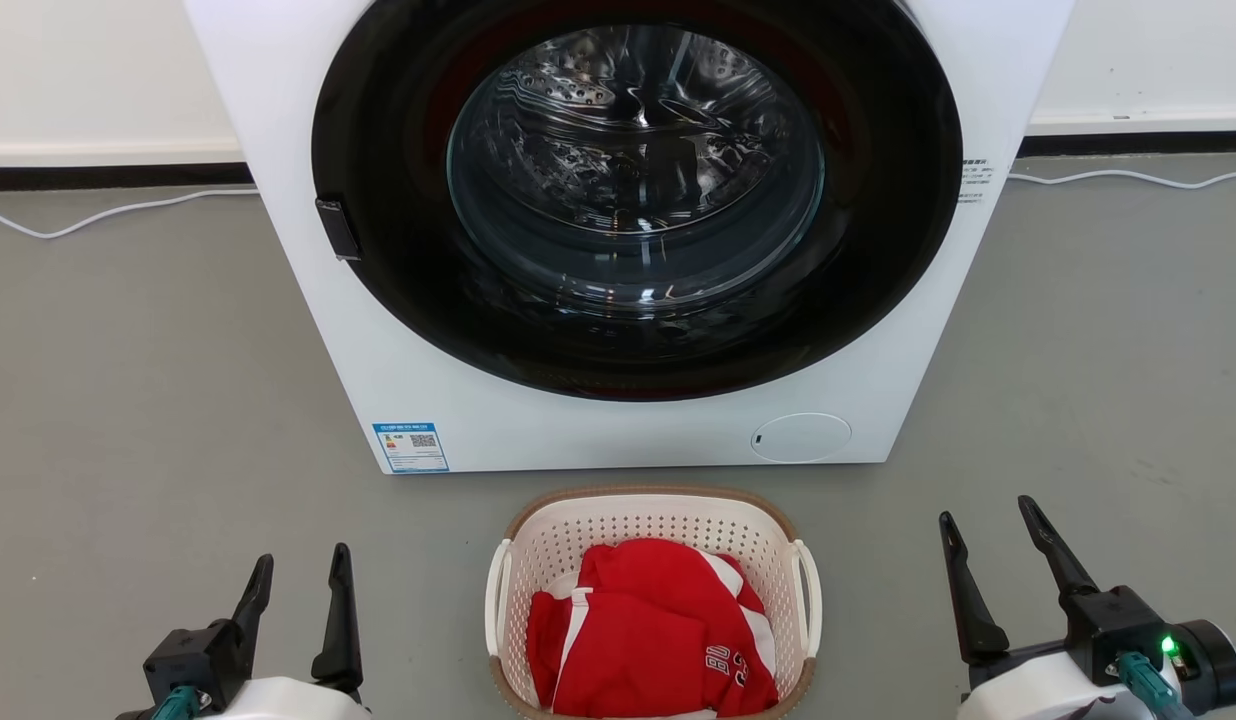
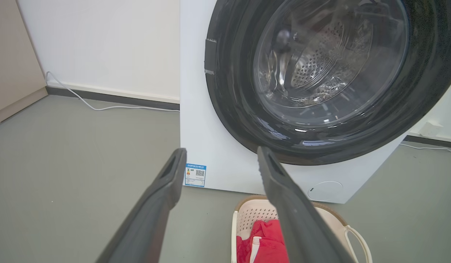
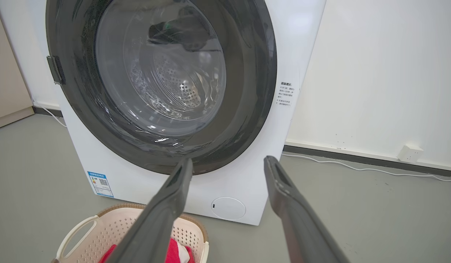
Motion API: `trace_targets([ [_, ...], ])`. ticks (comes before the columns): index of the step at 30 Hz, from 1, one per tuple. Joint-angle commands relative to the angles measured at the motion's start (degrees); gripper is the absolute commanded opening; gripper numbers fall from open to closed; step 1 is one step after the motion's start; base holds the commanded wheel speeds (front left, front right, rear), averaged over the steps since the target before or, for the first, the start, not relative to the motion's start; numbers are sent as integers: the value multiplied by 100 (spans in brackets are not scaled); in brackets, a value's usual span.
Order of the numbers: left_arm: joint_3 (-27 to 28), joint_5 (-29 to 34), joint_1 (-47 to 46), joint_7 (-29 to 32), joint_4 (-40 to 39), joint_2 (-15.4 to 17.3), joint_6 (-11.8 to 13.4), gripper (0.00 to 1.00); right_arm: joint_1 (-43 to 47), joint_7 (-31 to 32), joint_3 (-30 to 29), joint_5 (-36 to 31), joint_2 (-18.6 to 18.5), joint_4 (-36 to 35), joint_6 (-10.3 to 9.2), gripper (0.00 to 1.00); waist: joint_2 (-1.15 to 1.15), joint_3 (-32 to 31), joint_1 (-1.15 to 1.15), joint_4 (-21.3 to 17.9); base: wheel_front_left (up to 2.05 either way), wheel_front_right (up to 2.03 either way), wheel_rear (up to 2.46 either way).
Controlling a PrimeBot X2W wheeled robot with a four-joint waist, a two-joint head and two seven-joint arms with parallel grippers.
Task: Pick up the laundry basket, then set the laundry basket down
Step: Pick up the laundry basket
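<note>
While the basket (image 1: 598, 525) stands between left tool (image 1: 303, 556) and right tool (image 1: 985, 510), both open, empty, right wrist view adds a socket (image 3: 410, 153).

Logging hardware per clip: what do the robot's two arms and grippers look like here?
The left gripper and right gripper each have two long, matte black, tapering fingers on a black block, joined to a glossy white forearm shell. A teal connector sits at each wrist. The right wrist carries a lit green indicator light beside a black cylindrical housing.
</note>
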Motion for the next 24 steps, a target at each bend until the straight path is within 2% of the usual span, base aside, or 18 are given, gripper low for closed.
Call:
trace_targets([
  [1, 158, 35, -70, -60, -152, 76, 56, 100, -212, -80, 114, -62, -33, -126, 40, 100, 0, 3, 0, 1, 0, 0, 0],
  [15, 166, 31, -116, -60, -141, 76, 51, 100, -227, -80, 107, -54, -21, -133, 40, 100, 0, 81, 0, 23, 0, 0, 0],
  [24, 91, 23, -462, -60, 54, 76, -39, 100, -550, -80, 59, 73, -9, -54, 40, 100, 0, 530, 0, 47, 0, 0, 0],
])
